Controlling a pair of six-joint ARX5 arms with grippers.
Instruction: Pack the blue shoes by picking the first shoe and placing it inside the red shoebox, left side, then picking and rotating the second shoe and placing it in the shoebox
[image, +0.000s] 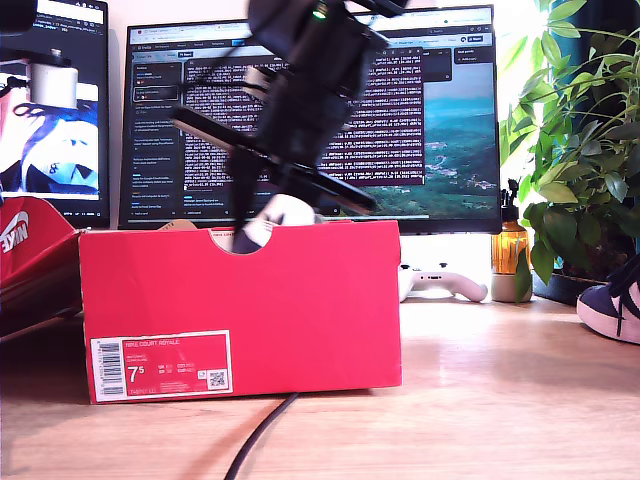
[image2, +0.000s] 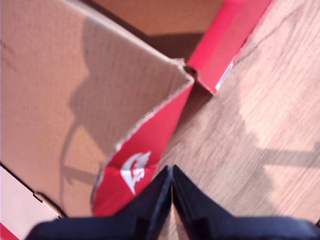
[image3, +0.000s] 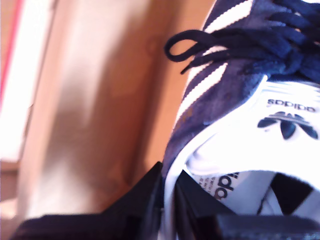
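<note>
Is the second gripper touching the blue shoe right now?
Touching. The second wrist view shows my second gripper with its jaws pinched on the blue shoe's collar edge, inside the red shoebox.

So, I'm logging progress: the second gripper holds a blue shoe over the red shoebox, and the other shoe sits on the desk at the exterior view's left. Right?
Not quite. The other blue shoe sits at the exterior view's right edge, by the plant, not the left. The rest holds: my second gripper pinches a blue shoe by its collar over the red shoebox, as the second wrist view shows.
</note>
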